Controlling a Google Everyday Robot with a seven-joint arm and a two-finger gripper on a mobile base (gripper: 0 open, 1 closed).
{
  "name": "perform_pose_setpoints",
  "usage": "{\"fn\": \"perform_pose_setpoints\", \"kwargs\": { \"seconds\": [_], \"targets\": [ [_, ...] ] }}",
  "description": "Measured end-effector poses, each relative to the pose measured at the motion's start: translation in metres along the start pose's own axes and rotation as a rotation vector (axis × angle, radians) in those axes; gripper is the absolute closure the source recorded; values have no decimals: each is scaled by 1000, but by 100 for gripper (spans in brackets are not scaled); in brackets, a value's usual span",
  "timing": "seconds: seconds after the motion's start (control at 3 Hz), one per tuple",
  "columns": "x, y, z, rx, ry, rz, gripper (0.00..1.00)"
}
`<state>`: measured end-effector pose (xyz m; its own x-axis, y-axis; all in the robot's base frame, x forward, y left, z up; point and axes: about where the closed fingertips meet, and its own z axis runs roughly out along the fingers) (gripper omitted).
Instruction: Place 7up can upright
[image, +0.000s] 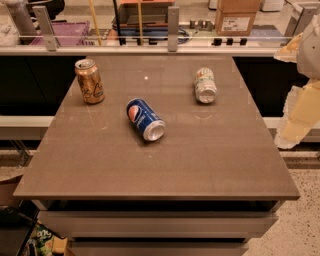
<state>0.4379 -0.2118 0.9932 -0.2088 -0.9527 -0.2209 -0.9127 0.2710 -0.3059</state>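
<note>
While my gripper (300, 112) hangs at the frame's right edge, wide open, the 7up can (205, 85) lies sideways, upper right of centre. A glancing touch could roll it off the table (150, 170).

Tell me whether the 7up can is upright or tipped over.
Tipped: the 7up can lies on its side, silver end toward the camera. The claw hangs right of the table, clear of the can.
</note>
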Motion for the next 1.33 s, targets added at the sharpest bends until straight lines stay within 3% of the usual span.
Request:
{"fn": "perform_pose_setpoints", "kwargs": {
  "seconds": [0.67,1.0,1.33],
  "targets": [
    [-1,-2,-3,16,2,13,0],
    [-1,-9,-6,30,0,67,0],
    [-1,-19,-7,23,-33,182,0]
  ]
}}
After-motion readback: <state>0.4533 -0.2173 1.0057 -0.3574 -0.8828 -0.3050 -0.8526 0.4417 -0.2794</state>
